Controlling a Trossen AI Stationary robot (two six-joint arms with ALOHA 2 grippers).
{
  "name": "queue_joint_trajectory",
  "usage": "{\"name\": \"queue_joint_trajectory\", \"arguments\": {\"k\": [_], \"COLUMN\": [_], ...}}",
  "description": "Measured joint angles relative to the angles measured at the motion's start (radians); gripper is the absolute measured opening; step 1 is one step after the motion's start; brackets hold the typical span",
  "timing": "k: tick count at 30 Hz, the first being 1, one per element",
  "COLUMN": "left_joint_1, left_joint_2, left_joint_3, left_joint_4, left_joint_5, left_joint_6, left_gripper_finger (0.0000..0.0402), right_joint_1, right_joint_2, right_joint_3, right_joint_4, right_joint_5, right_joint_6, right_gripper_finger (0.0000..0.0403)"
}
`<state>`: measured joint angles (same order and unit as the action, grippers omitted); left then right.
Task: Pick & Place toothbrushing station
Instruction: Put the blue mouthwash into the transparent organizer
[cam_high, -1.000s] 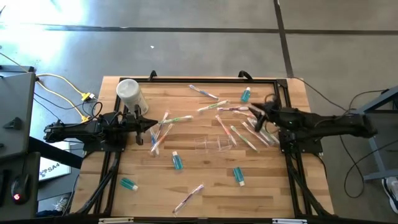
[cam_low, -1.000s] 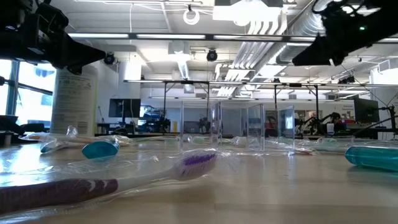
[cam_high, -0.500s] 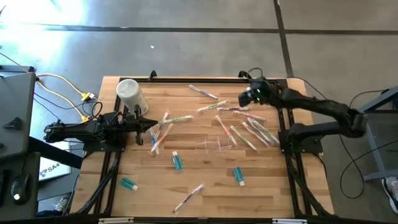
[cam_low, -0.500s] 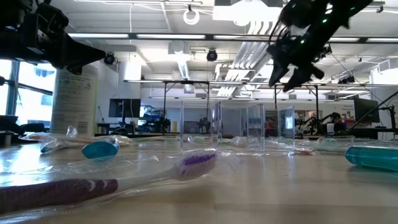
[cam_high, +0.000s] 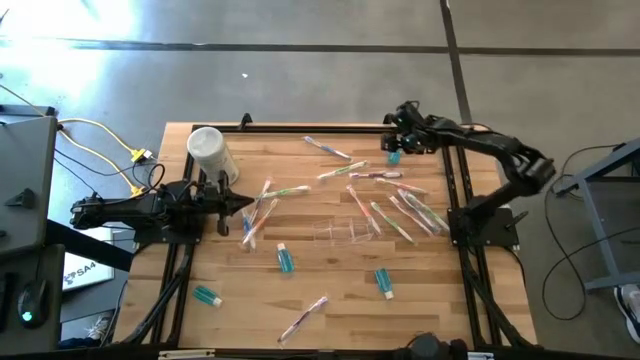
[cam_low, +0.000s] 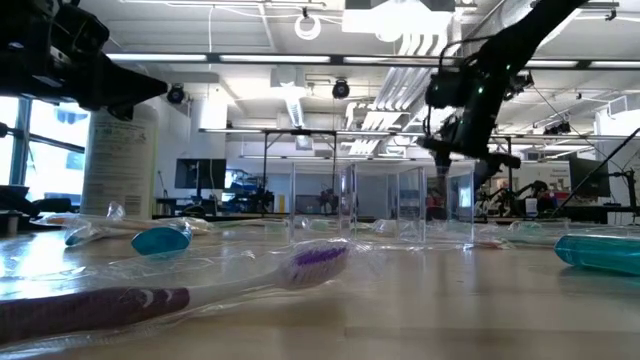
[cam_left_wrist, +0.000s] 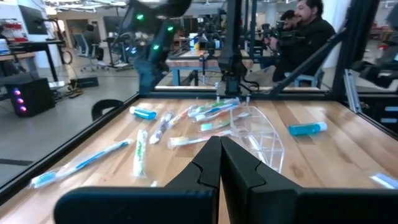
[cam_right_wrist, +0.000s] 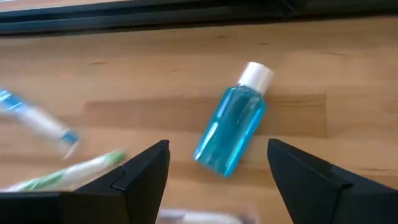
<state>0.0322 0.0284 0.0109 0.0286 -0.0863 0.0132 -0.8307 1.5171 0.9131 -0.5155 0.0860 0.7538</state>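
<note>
Over the counter's (cam_high: 330, 310) far right corner, hovering with the right gripper (cam_right_wrist: 217, 171) spread wide above a small blue bottle (cam_right_wrist: 231, 128), apparently lining up to straddle it. Mid-counter, leaving the toothbrushing station (cam_high: 345, 232) untouched among scattered toothbrushes; at the left edge, parking the left gripper (cam_left_wrist: 220, 163) pressed together, clear of the work.

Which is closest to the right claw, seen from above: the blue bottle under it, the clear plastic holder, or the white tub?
Measured from the right gripper in the high view:
1. Blue bottle, lying directly beneath the open fingers at the table's far right corner.
2. Clear holder, mid-table.
3. White tub, far left corner, beside the waiting left gripper.
</note>
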Motion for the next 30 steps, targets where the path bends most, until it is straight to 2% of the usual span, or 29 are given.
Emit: {"name": "queue_joint_trajectory", "arguments": {"k": [7,17,23,27,30], "left_joint_1": [0.0,0.0,0.0,0.0,0.0], "left_joint_2": [0.0,0.0,0.0,0.0,0.0], "left_joint_3": [0.0,0.0,0.0,0.0,0.0], "left_joint_4": [-0.01,-0.011,-0.012,-0.012,-0.012], "left_joint_5": [0.054,0.059,0.06,0.062,0.062], "left_joint_6": [0.0,0.0,0.0,0.0,0.0], "left_gripper_finger": [0.0,0.0,0.0,0.0,0.0], "right_joint_1": [-0.037,-0.027,-0.023,-0.019,-0.02], "right_joint_2": [0.128,0.207,0.26,0.265,0.266], "right_joint_3": [0.0,0.0,0.005,0.004,0.003], "right_joint_4": [0.083,0.101,0.103,0.105,0.102], "right_joint_5": [-0.015,-0.006,0.063,0.081,0.088], "right_joint_6": [0.034,0.054,0.005,-0.038,-0.08], "right_gripper_finger": [0.0263,0.0263,0.0261,0.0231,0.0183]}}
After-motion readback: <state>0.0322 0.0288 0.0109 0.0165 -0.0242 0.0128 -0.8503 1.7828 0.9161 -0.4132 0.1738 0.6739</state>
